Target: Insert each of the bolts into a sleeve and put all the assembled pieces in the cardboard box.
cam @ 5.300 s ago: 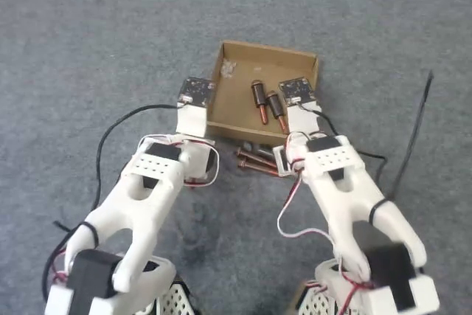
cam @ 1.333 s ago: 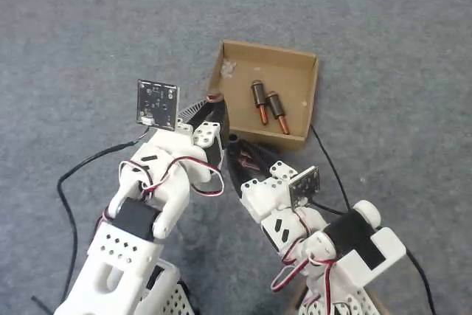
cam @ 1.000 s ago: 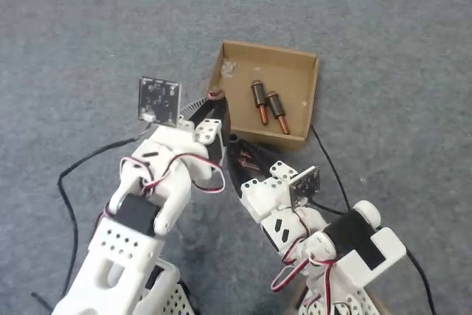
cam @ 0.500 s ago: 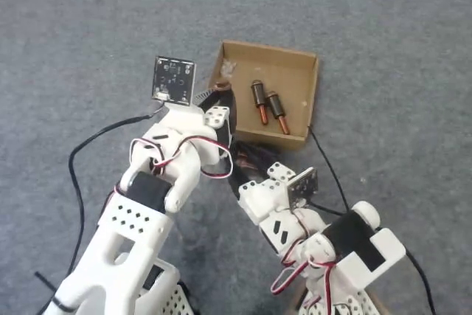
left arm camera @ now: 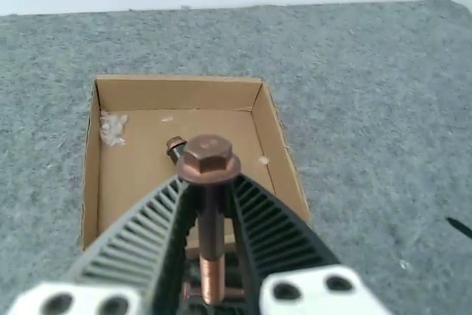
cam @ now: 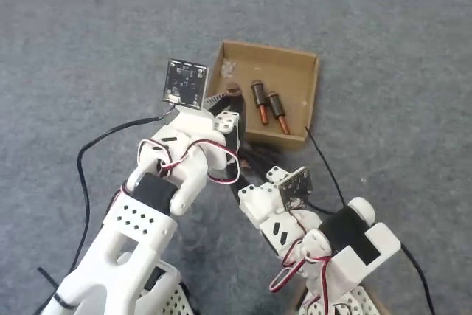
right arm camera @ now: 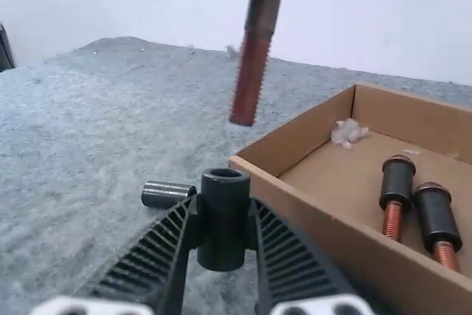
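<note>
My left gripper point(left arm camera: 209, 182) is shut on a copper bolt point(left arm camera: 209, 212), which hangs upright with its hex head up. In the high view the bolt point(cam: 233, 91) sits over the near left edge of the cardboard box point(cam: 291, 79). My right gripper point(right arm camera: 223, 212) is shut on a black sleeve point(right arm camera: 223, 219), held upright with its bore open. The bolt's threaded tip point(right arm camera: 247, 86) hangs above the sleeve and a little off to one side, apart from it. Two assembled pieces point(cam: 258, 101) point(cam: 278, 112) lie side by side in the box.
A loose black sleeve point(right arm camera: 166, 194) lies on the grey carpet beside the box's near wall point(right arm camera: 310, 215). A white scrap point(right arm camera: 346, 132) sits in a far corner of the box. A black cable point(cam: 324, 164) runs along the carpet right of the arms.
The left arm has carried the bolt right and farther away, up to the box's near edge. The right arm has moved up and sideways with its sleeve.
</note>
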Controlling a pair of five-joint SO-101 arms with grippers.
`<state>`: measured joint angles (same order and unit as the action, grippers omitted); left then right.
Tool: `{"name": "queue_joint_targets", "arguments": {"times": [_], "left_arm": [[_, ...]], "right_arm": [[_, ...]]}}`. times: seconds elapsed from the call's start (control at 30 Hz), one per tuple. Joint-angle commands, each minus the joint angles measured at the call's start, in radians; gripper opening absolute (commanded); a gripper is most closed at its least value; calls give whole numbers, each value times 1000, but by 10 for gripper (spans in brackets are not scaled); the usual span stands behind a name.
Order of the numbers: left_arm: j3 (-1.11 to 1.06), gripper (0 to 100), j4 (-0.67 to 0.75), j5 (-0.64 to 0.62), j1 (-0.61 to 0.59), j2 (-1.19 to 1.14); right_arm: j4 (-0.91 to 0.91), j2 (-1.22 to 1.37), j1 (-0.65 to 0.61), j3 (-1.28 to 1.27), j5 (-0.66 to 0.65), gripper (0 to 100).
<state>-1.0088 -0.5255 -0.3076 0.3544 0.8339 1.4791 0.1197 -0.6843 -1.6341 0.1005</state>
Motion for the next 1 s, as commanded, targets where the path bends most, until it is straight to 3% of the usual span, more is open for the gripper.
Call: {"name": "queue_joint_targets", "arguments": {"times": [0.0,0.17,0.33,0.97], "left_arm": [[27,27,0,5,-8,9],[15,27,-5,8,-9,9],[-8,27,-5,103,-9,6],[-68,27,0,106,-2,9]], "right_arm": [[44,5,-2,46,-21,6],[70,5,-1,41,-21,6],[74,5,8,38,-21,6],[74,4,21,44,-21,6]]}}
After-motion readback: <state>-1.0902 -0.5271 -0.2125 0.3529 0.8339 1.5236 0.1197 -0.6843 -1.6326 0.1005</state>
